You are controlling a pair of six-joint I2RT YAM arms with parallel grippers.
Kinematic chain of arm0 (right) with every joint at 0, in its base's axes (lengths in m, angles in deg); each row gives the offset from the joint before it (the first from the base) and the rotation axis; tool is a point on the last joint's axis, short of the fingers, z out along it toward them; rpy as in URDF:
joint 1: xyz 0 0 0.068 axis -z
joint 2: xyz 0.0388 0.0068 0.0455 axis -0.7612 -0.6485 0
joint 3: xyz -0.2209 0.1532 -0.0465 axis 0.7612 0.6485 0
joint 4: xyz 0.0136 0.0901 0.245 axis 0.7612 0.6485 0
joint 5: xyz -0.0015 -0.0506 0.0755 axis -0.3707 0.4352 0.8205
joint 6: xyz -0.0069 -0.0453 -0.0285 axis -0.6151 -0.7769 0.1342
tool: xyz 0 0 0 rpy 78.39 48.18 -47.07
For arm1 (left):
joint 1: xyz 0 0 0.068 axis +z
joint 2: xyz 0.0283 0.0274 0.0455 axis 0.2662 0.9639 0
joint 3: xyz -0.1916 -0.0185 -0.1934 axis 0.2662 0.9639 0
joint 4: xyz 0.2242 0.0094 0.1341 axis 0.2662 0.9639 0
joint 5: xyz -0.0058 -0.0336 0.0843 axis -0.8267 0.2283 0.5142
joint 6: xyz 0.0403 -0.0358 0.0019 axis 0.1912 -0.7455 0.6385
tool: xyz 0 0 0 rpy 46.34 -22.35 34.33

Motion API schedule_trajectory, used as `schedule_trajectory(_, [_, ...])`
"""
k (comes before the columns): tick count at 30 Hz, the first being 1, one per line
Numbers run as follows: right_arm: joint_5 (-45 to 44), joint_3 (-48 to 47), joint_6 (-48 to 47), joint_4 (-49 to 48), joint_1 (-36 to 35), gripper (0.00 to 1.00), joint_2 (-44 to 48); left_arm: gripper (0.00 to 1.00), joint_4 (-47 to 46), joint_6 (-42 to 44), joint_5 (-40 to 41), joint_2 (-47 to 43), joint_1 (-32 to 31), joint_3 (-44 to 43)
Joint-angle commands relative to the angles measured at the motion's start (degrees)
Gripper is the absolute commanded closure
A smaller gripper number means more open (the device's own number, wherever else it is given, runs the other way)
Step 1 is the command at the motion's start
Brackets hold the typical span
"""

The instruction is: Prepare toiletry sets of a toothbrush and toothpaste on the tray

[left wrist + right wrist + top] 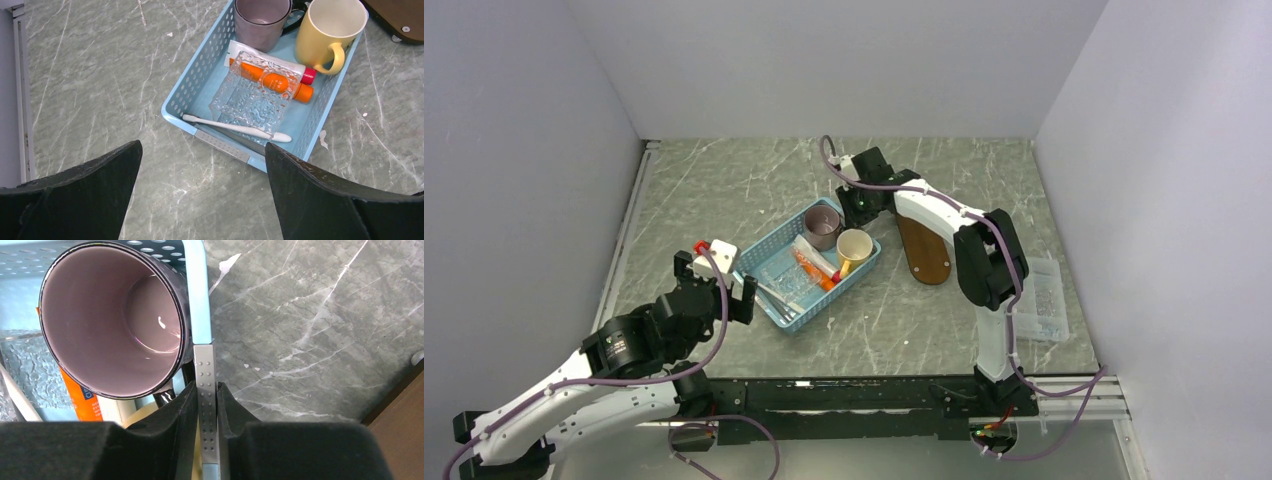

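The dark-brown tray [927, 255] lies on the table right of the light-blue basket [769, 262]. Inside the basket, a white toothbrush [235, 128] rests along the near wall, and an orange toothpaste [277, 82] lies partly under a clear glass dish [250, 95]. My right gripper [205, 387] is shut on the grey strip of the basket's far rim [205, 365], one finger inside and one outside, beside the purple mug [110, 315]. My left gripper [202, 147] hangs open over bare table just short of the basket's near end, holding nothing.
A yellow mug [327, 32] stands in the basket next to the purple mug, and a white tube with a red cap [270, 62] lies by the toothpaste. A clear plastic tray [1042, 300] sits at the table's right edge.
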Motion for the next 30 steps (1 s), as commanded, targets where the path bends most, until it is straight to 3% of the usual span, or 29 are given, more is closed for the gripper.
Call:
schedule_trajectory(1, [-2.3, -0.5, 0.6, 1.8, 0.1, 0.83, 0.0, 0.01, -1.2, -0.2, 0.1, 0.4, 0.3, -0.2])
schedule_trajectory(5, [-4.8, -0.5, 3.9, 2.0, 0.1, 1.0, 0.3, 0.01, -1.2, -0.2, 0.2, 0.2, 0.2, -0.1])
schedule_trajectory(30, [-20.9, 1.0, 19.0, 2.5, 6.0, 1.0, 5.3, 0.01, -1.4, 0.0, 0.1, 1.2, 0.3, 0.0])
